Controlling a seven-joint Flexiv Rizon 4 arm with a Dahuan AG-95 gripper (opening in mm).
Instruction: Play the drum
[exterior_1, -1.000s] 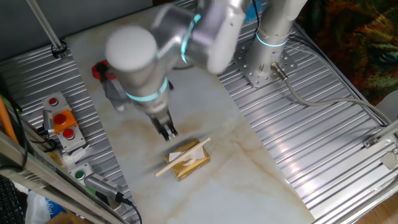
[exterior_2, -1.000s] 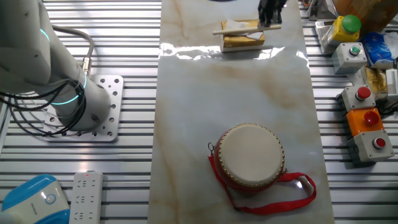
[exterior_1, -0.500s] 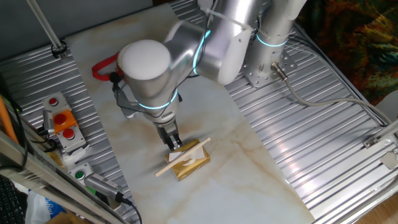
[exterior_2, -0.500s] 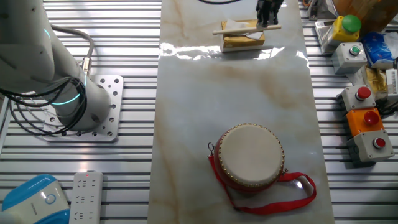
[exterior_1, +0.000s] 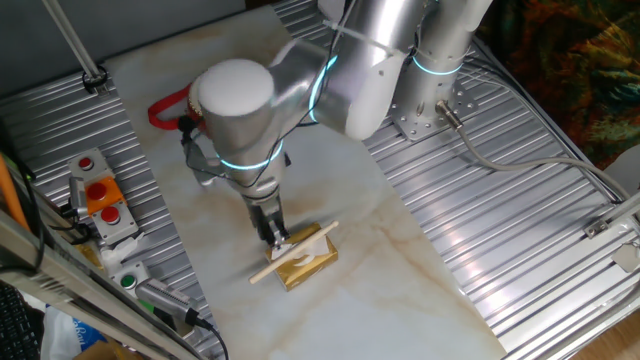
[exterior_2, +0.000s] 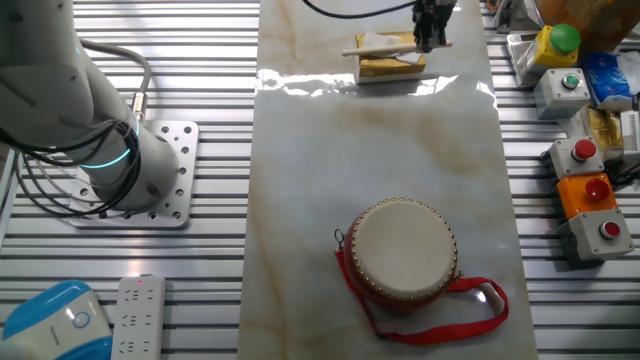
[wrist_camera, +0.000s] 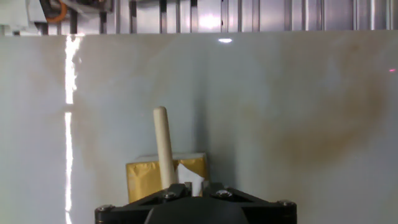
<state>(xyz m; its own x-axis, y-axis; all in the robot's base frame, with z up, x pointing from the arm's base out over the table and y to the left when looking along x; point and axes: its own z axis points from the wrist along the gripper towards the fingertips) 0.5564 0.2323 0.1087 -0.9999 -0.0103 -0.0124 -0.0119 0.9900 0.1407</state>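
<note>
The drum (exterior_2: 403, 250) has a cream head and a red body, and stands on the marble slab with its red strap (exterior_2: 470, 300) looped beside it. In one fixed view the arm hides it, and only the strap (exterior_1: 165, 108) shows. A wooden drumstick (exterior_1: 292, 254) lies across a gold block (exterior_1: 308, 260). It also shows in the other fixed view (exterior_2: 395, 45) and in the hand view (wrist_camera: 165, 146). My gripper (exterior_1: 273, 234) hangs low over the stick's end by the block. It also shows in the other fixed view (exterior_2: 432, 28) and in the hand view (wrist_camera: 196, 185). Its jaws stand a narrow gap apart and hold nothing.
Button boxes (exterior_2: 585, 190) with red and green buttons stand on the ribbed metal table beside the slab. They also show in one fixed view (exterior_1: 98, 200). The arm's base (exterior_2: 130, 175) is bolted at the other side. A power strip (exterior_2: 140, 315) lies near the front corner.
My gripper has swung over and come down close to the end of the drumstick by the gold block. The stick, block and drum have not moved.
</note>
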